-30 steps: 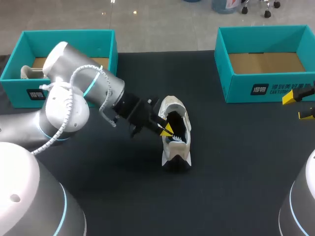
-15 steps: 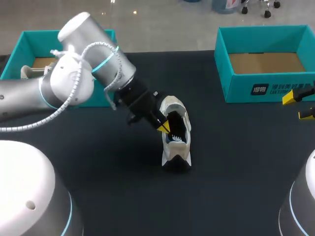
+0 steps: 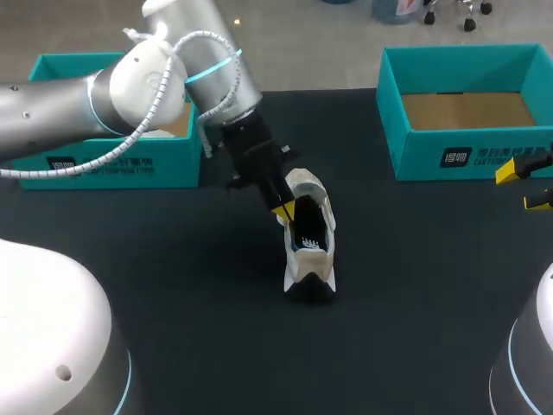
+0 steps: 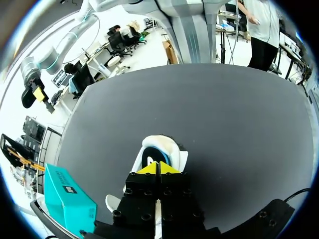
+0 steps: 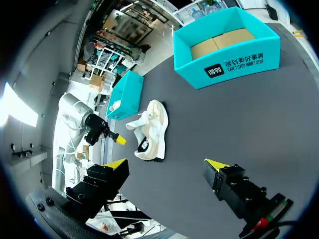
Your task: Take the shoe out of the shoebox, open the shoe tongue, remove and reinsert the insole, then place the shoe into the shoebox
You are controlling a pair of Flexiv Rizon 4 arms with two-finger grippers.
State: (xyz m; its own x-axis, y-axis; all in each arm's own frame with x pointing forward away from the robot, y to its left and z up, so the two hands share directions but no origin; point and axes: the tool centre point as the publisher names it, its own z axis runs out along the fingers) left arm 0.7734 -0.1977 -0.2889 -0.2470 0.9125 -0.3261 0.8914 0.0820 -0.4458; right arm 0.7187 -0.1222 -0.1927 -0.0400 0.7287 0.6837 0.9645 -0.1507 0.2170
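A cream sneaker point(image 3: 309, 235) stands upright on the black table, its dark opening facing up. My left gripper point(image 3: 285, 210) is shut, and its yellow tips sit at the left rim of that opening. In the left wrist view the closed tips point(image 4: 158, 168) hang just above the sneaker point(image 4: 155, 149), with nothing visible between them. My right gripper point(image 3: 529, 186) is open at the table's right edge, far from the shoe. From the right wrist view its spread fingers point(image 5: 166, 164) frame the sneaker point(image 5: 152, 128) and my left gripper point(image 5: 118, 140) beyond.
A teal shoebox point(image 3: 458, 156) with a bare cardboard floor stands at the back right. A second teal shoebox point(image 3: 95, 164) is at the back left, partly behind my left arm; something white point(image 5: 115, 104) shows inside it.
My left arm has swung up and back over the left box, so its wrist now points down more steeply. The shut tips stay at the shoe's opening. The shoe and right arm have not moved.
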